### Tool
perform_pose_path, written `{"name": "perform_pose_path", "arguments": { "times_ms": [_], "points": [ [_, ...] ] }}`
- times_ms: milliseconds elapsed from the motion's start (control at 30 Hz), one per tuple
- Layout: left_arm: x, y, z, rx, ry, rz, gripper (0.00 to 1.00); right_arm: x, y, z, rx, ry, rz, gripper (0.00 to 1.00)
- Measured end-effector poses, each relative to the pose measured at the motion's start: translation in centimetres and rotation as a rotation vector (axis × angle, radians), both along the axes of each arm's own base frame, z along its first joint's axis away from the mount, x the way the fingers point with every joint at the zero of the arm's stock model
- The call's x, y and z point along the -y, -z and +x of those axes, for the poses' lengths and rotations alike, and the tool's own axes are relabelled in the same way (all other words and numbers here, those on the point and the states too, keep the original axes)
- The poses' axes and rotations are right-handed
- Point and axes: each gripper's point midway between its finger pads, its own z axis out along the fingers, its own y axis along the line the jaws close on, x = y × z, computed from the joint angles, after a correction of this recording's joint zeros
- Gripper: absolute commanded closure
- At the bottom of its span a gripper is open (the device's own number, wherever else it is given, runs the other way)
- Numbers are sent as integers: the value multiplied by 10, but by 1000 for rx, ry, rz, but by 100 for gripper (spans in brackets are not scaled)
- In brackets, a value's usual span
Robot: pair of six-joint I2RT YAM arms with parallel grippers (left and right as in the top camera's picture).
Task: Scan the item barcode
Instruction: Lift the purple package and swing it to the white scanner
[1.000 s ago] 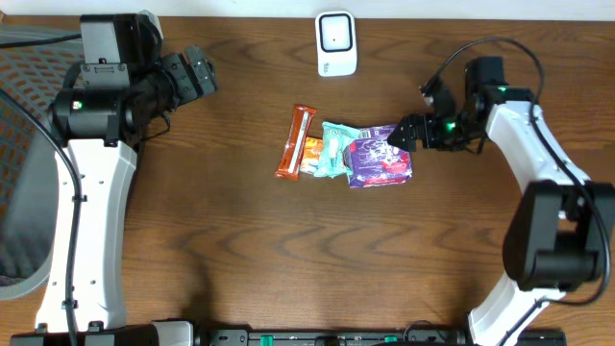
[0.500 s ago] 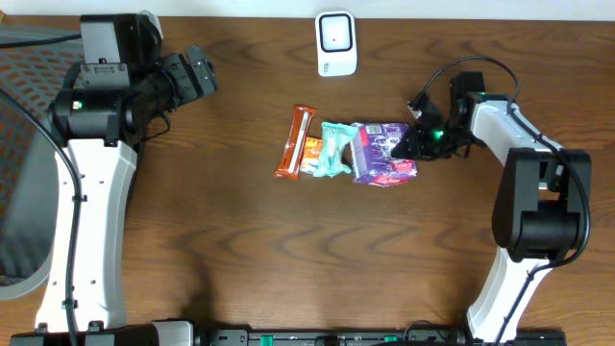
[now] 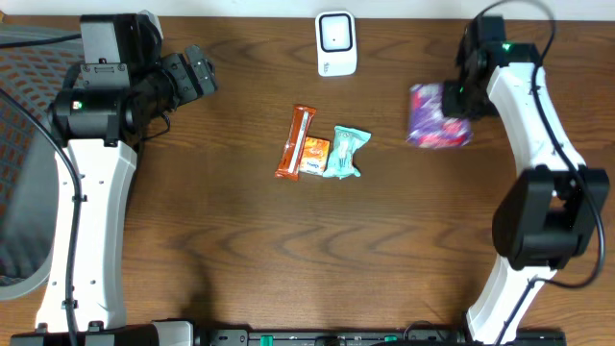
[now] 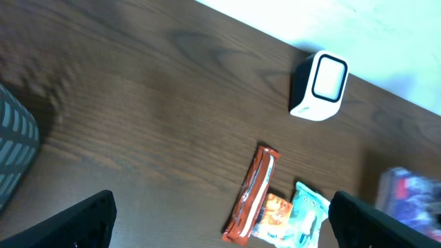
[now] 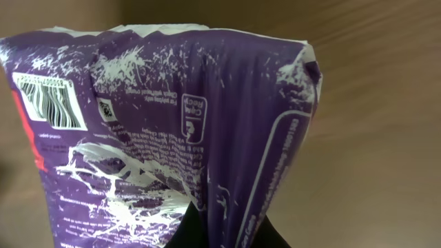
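Overhead view: a dark wooden table [image 3: 192, 240] with a robot arm on each side. The left gripper [image 3: 197, 73] hangs over the table's far left corner, well apart from everything. A white barcode scanner [image 3: 336, 43] stands at the far edge, near the middle. Three snack items lie in a touching row at the table's centre: an orange bar [image 3: 296, 142], a small orange packet [image 3: 314, 156] and a teal packet [image 3: 346, 154]. To the right, the right gripper [image 3: 454, 100] is clamped on a purple packet [image 3: 434, 117], held off the table to the right of the scanner.

Left wrist view: two black fingers [image 4: 83, 220] sit at the bottom corners, spread wide with nothing between them. Past them are the scanner [image 4: 319, 86], the three centre items and, blurred at the right edge, the purple packet [image 4: 412, 198].

Right wrist view: the purple packet [image 5: 172, 131] fills the left and middle of the frame, crinkled, pinched at its lower edge by the closed black fingertips. A barcode [image 5: 48, 103] shows at its upper left.
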Motion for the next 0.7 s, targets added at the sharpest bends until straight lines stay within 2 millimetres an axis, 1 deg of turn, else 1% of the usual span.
{"name": "perform_pose_path", "arguments": {
  "times_ms": [67, 133, 167, 200, 233, 267, 367, 433, 467, 500, 567, 633, 700],
  "points": [
    [0, 0, 0, 0, 0, 0, 2, 16, -26, 3, 63, 56, -156, 99],
    [0, 0, 0, 0, 0, -1, 2, 24, -36, 1, 81, 84, -262, 99],
    [0, 0, 0, 0, 0, -1, 2, 27, -37, 0, 82, 94, -317, 99],
    [0, 0, 0, 0, 0, 0, 2, 30, -36, -1, 74, 98, -360, 99],
    [0, 0, 0, 0, 0, -1, 2, 32, -30, -5, 50, 96, -422, 99],
    [0, 0, 0, 0, 0, -1, 2, 33, -27, -7, 39, 94, -436, 99],
    [0, 0, 0, 0, 0, -1, 2, 32, -3, -14, -36, 66, -509, 99],
    [0, 0, 0, 0, 0, 0, 2, 25, 14, -17, -79, 35, -537, 99],
    [0, 0, 0, 0, 0, -1, 2, 19, 21, -18, -93, 15, -547, 97],
    [0, 0, 0, 0, 0, 0, 2, 13, 25, -18, -99, -4, -555, 92],
    [0, 0, 0, 0, 0, 0, 2, -5, 29, -15, -89, -43, -565, 78],
    [0, 0, 0, 0, 0, 0, 2, -25, 29, -13, -70, -90, -567, 73],
    [0, 0, 0, 0, 0, 0, 2, -51, 29, -13, -51, -149, -568, 66]
  ]
}}
